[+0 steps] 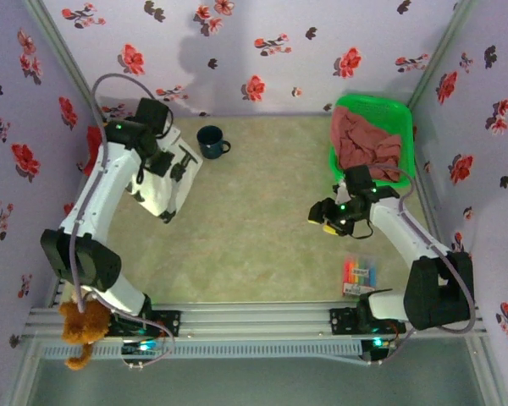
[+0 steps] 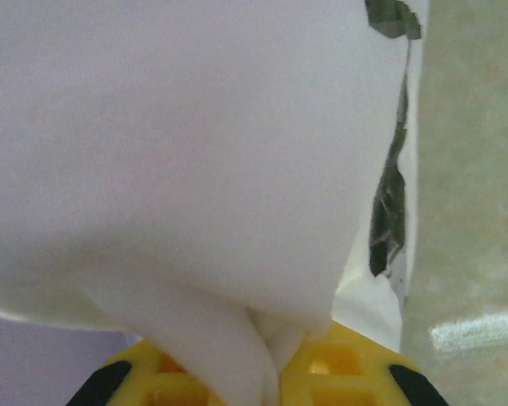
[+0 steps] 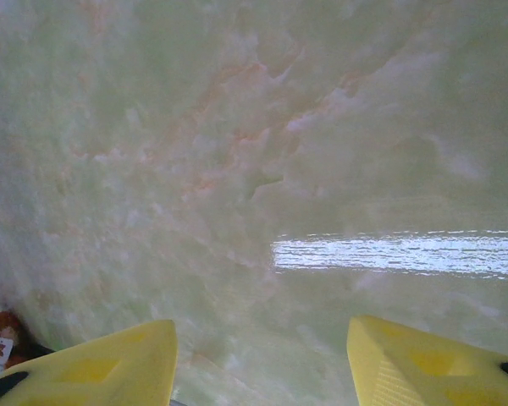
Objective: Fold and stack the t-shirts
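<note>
Pinching the white shirt (image 2: 195, 169) at the far left of the worktop (image 1: 254, 237), the left hand (image 2: 275, 364) should lay it flat without bunching; the right hand (image 3: 258, 355), open and empty, could pin the opposite edge.

You have one white t-shirt (image 1: 168, 182) with black marks, at the far left. One patch of red cloth (image 1: 92, 144) shows at the left wall; how many red pieces it makes up, you cannot tell. The dusty-pink shirts (image 1: 364, 139) lie in one heap at the far right, too bunched for you to count. One green basket (image 1: 368, 103) holds that heap. You also have one dark mug (image 1: 210, 140) at the far middle, one teddy bear (image 1: 80, 326) at the near left, and one pack of coloured markers (image 1: 359, 276) at the near right. There are two grippers, the left gripper (image 2: 271, 372) and the right gripper (image 3: 258, 359).
</note>
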